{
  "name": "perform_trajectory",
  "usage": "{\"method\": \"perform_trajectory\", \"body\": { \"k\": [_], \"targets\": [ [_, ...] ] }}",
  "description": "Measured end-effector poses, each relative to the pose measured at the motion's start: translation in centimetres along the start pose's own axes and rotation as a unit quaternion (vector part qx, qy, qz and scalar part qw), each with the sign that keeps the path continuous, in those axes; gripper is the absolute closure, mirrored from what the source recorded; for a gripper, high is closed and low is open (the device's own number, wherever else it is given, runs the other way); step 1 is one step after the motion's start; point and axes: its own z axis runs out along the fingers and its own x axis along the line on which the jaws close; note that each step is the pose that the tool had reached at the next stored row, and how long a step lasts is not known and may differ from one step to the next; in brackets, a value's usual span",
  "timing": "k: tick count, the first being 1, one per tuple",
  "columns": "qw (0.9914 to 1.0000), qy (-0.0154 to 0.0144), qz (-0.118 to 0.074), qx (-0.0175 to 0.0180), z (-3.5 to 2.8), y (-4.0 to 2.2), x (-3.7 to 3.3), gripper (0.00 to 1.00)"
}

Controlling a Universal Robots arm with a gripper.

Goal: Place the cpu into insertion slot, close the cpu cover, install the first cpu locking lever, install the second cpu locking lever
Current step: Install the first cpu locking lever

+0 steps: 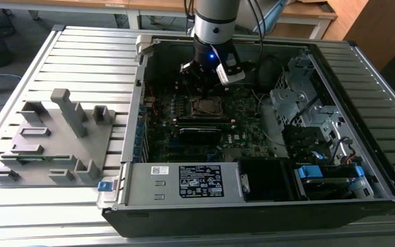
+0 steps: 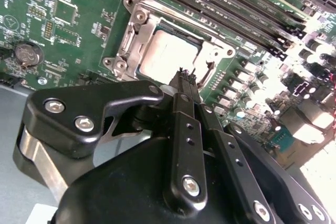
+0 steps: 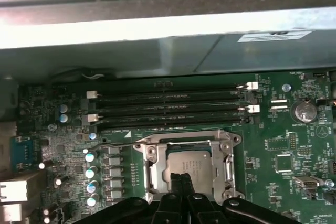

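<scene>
The cpu (image 3: 188, 165) (image 2: 168, 53), a dull silver square, lies in the insertion slot (image 1: 208, 106) on the green motherboard. The cpu cover (image 3: 151, 157) (image 2: 137, 31), a silvery frame with a cut-out centre, lies flat around the chip. My gripper (image 2: 184, 75) (image 3: 181, 180) hangs just over one edge of the socket, its two black fingers pressed together with nothing between them. In the exterior view the gripper (image 1: 208, 93) stands directly above the socket. A thin metal wire (image 3: 113, 143) runs beside the socket; whether it is a locking lever I cannot tell.
Long black memory slots (image 3: 168, 109) run beside the socket, with capacitors (image 3: 92, 171) on another side. The case walls (image 1: 142, 77) ring the board. A drive cage (image 1: 300, 103) stands at the exterior view's right, a power supply (image 1: 183, 182) in front, and a grey fixture (image 1: 53, 134) on the table at the left.
</scene>
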Motion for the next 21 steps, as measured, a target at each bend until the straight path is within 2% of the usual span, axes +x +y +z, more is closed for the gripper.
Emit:
{"method": "perform_trajectory", "body": {
  "k": [11, 15, 21],
  "targets": [
    [1.0, -0.0017, 0.0, 0.0, 0.06, -0.17, 2.02, 0.89],
    [1.0, -0.0021, 0.0, 0.0, -0.04, -0.18, 2.14, 0.89],
    [1.0, -0.0022, 0.0, -0.0001, -0.84, -0.15, 2.13, 0.89]
  ]
}}
